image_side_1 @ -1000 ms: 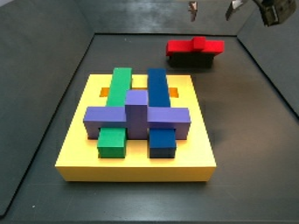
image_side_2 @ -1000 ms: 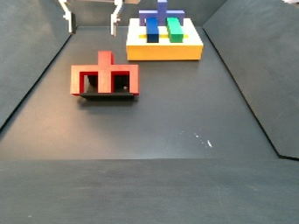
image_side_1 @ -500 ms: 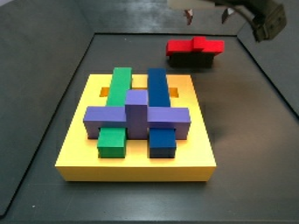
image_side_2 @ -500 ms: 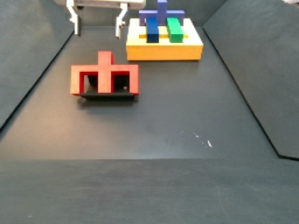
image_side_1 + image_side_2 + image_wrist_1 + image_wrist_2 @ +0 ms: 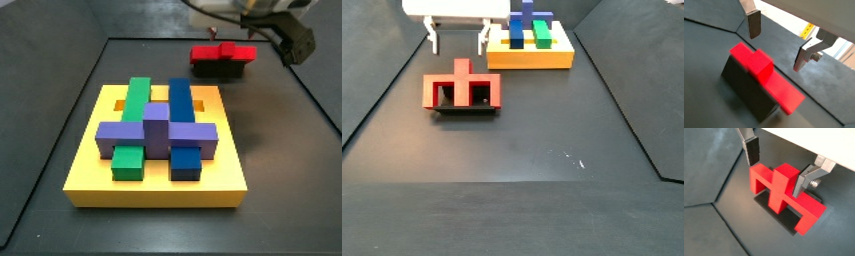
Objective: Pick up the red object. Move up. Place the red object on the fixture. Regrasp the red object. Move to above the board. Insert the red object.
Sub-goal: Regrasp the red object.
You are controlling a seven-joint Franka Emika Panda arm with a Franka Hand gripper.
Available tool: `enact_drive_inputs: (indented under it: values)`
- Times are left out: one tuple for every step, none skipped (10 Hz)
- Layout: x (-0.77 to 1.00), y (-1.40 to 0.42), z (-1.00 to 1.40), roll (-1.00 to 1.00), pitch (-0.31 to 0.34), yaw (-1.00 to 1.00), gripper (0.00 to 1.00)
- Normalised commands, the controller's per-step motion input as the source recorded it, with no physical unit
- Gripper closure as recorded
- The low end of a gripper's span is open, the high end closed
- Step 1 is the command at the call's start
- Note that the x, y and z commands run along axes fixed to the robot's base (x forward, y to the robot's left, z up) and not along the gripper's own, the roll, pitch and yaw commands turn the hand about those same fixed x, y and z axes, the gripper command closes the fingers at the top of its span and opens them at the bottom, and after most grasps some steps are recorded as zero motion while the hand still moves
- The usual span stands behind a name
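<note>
Lettering: none legible. Small bright red T-shaped plastic block (image 5: 784, 195) sat on the dark grey-black box-like fixture (image 5: 747, 92), untouched. Gripper (image 5: 777, 165) hung just above it, spread wide, holding nothing. Thick yellow slotted board (image 5: 531, 55) lay beyond.

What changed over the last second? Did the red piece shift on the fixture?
The gripper has come down toward the red object, fingers open and empty, not yet touching it. The red object has not shifted: it sits on the fixture as before. The board and its blocks are unchanged.
</note>
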Motion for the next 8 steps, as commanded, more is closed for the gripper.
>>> enact_drive_inputs:
  values:
    - [0.0,0.0,-0.39,-0.01,0.037,0.16,0.0]
    - [0.07,0.0,-0.33,-0.06,0.031,0.21,0.0]
    - [0.18,0.0,-0.25,-0.11,0.026,0.28,0.0]
    - [0.2,0.0,-0.27,0.03,0.071,0.39,0.0]
    - [0.12,0.0,-0.19,0.33,0.14,0.33,0.0]
    - [0.04,0.0,-0.07,0.57,0.209,0.25,0.0]
    - [0.0,-0.02,-0.07,0.76,0.297,0.19,0.0]
    - [0.0,-0.06,-0.05,0.77,0.346,0.1,0.0]
